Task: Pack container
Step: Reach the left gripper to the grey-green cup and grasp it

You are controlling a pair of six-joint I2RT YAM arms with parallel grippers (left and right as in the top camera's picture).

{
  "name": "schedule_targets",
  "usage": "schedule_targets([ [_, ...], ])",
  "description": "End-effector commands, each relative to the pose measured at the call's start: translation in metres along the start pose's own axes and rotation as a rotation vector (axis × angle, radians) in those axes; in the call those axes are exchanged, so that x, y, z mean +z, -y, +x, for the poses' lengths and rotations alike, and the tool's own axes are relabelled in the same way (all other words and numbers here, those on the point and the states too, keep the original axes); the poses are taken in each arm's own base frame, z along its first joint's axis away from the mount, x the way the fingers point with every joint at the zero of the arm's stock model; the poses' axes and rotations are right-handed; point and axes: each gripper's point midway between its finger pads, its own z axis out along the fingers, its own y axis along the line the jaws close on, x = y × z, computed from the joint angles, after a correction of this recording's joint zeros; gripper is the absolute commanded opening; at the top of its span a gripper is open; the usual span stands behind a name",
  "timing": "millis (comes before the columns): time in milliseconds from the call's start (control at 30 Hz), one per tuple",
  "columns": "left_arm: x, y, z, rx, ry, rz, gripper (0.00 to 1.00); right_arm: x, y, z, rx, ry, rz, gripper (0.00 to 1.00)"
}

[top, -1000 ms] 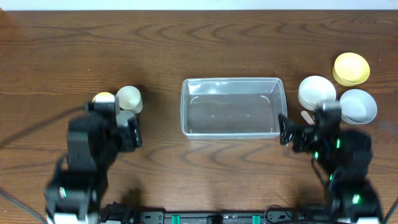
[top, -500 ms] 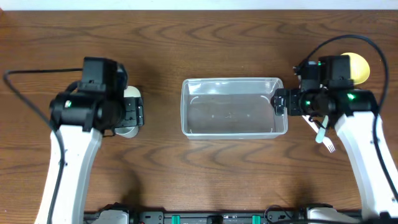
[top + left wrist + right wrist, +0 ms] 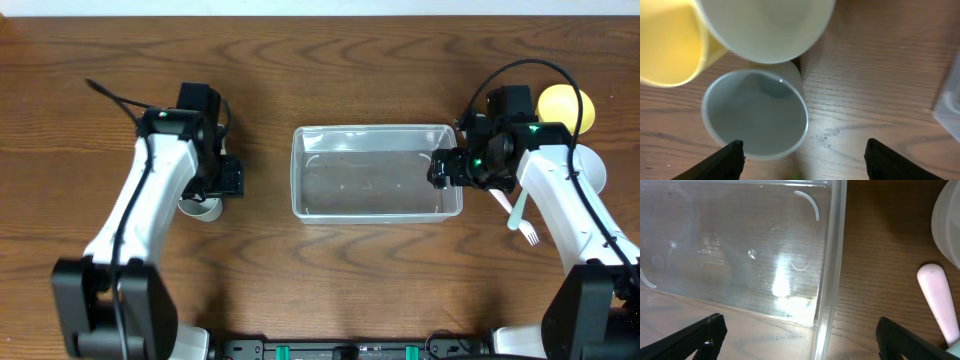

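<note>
Bench (image 3: 350, 270): brown wood, seen from above.
Container (image 3: 372, 130): clear, empty, mid-bench, ready for packing.
Left claw (image 3: 807, 159): spread wide above a pale cup (image 3: 755, 115), likely lining up a pick.
Right claw (image 3: 802, 335): spread wide, straddling the container's right wall, perhaps to steady it.

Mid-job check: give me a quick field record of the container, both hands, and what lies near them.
container: clear tub, mid-table, empty
left hand: open, above grey-white cup
beside that cup: cream cup, yellow cup
right hand: open, fingers either side of the container's right wall
fork: on the table, right of the container
yellow bowl: far right, partly hidden by the right arm
</note>
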Motion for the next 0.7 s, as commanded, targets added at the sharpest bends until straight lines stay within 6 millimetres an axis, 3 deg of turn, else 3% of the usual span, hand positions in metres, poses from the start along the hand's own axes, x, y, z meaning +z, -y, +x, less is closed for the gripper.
schedule_targets([
  [0,0.019,-0.005,0.002,-0.011,-0.061,-0.027,0.77,-0.002,0.002,-0.005,0.001,0.012,0.016,0.96],
  [200,0.047,-0.004,0.006,-0.006,-0.153,-0.041,0.65,-0.002,0.004,-0.004,0.004,0.01,0.028,0.91],
  [367,0.062,-0.004,0.01,-0.003,-0.204,-0.049,0.43,-0.002,0.004,-0.003,0.005,0.005,0.029,0.89],
  [667,0.062,-0.005,0.016,0.0,-0.235,-0.053,0.19,-0.002,0.004,-0.003,0.005,0.004,0.029,0.88],
])
